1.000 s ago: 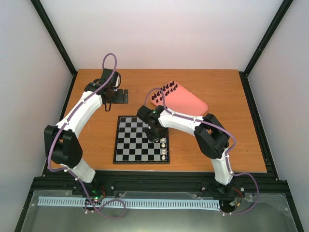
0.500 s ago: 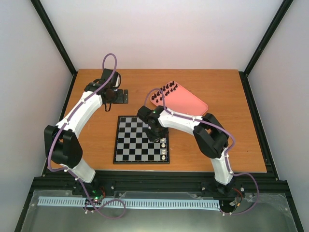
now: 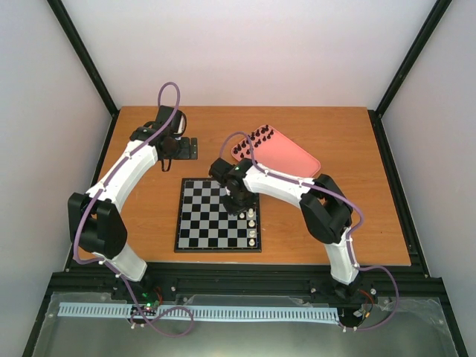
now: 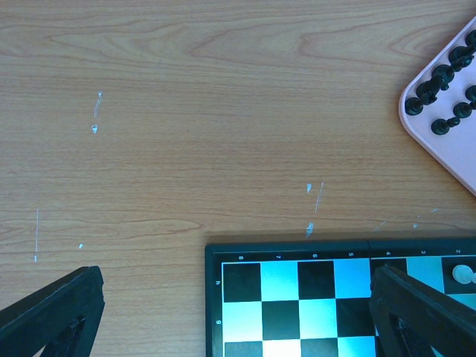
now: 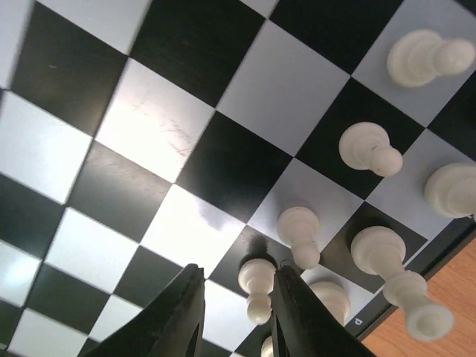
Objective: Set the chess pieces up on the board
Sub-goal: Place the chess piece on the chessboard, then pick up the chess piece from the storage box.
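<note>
Step, as I read it: letting go of a white pawn on the board, close to its right edge. The right fingers are parted either side of the pawn. One is clear of it and the other just beside it, so no grip. The pawn stands upright, seemingly on a dark square. The left fingers are spread wide and empty, over the tabletop off the board's far left corner.

Next move: lift straight up, since the neighbouring pieces are tight and any sideways drift could tip one. Then go to the tray for another piece.

Counts:
- White pieces: eight on the board, two partly hidden.
- Black pieces: all on the tray, roughly a dozen, too small to count exactly.
- One board, one tray.
</note>
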Available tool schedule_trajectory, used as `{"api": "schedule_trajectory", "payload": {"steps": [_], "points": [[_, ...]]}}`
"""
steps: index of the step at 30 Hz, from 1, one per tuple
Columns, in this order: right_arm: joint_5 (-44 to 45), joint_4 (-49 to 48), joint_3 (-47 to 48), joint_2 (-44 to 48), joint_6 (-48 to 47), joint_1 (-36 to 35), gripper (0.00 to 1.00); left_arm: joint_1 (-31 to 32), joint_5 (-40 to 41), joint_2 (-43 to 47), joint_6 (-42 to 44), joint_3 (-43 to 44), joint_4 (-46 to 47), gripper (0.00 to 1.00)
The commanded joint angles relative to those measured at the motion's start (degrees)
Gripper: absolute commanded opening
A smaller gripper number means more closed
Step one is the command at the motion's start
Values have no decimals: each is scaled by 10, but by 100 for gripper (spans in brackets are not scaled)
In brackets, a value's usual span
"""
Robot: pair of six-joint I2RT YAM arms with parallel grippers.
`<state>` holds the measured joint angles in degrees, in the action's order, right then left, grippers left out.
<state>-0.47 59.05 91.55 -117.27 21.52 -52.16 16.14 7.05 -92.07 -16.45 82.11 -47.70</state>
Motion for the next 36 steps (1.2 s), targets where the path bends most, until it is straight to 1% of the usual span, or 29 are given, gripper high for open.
{"api": "schedule_trajectory", "payload": {"steps": [1, 5, 8, 10, 13, 15, 17, 19, 21, 23, 29, 36], "points": [[-19, 28, 33, 42, -17, 0, 32, -1, -3, 1, -7, 8, 5, 100], [-13, 58, 55, 79, -11, 0, 33, -1, -4, 1, -8, 9, 5, 100], [31, 79, 82, 108, -1, 4, 38, -1, 0, -1, -6, 13, 3, 100], [46, 96, 102, 114, 2, 22, 43, -1, -1, -3, -5, 18, 1, 100], [45, 100, 102, 114, 5, 81, 44, -1, -5, -6, -3, 24, 1, 100], [51, 85, 74, 113, 6, 137, 45, -1, -13, -10, -3, 29, 0, 100], [55, 66, 49, 106, 10, 185, 49, -1, -22, -11, 0, 30, 0, 100], [50, 42, 27, 96, 17, 229, 52, -1, -29, -14, 5, 30, 0, 100], [22, 9, 10, 81, 23, 272, 52, -1, -32, -17, 10, 32, -3, 100], [-6, -11, 12, 57, 25, 299, 52, -1, -29, -20, 14, 34, -7, 100], [12, -14, 61, -18, 17, 311, 54, -1, -29, -22, 15, 34, -8, 100], [-6, -33, 67, -54, 31, 335, 52, -1, -31, -23, 14, 24, -3, 100]]}}
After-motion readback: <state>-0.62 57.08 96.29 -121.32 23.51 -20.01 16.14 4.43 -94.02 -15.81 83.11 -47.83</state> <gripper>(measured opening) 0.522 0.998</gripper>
